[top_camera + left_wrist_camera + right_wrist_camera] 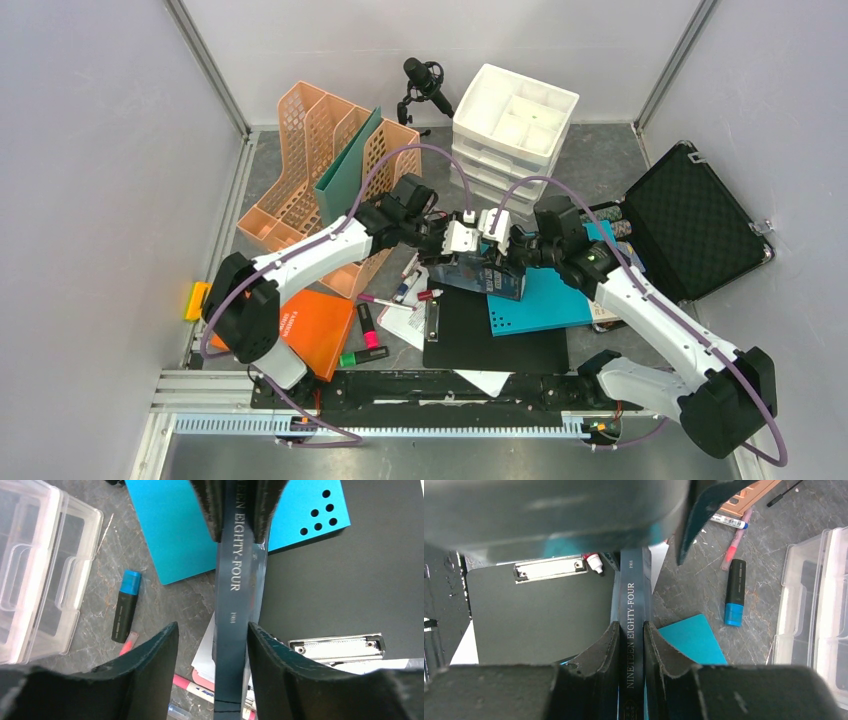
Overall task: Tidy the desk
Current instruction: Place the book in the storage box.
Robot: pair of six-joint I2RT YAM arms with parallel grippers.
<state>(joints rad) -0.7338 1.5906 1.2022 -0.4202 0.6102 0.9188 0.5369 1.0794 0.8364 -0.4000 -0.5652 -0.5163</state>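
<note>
Clutter crowds the middle of the desk (pixel 600 150) in the top view: a black clipboard (pixel 495 335), a blue notebook (pixel 545 300) and loose pens. Above it, both arms meet at a dark book (pixel 490 277), held spine-up, with the orange file rack (pixel 310 150) at far left and the white drawers (pixel 510 125) at far centre.

From the left wrist, your left gripper (pixel 211 626) is spread, its fingers flanking the spine with a clear gap on one side. Farther along, the right gripper (pixel 237 510) pinches the same spine.

From the right wrist, that gripper is clamped tight on the book.

This looks like a handover. Centre your left fingers on the spine and squeeze fully before the right one lets go, and keep the book vertical.
</note>
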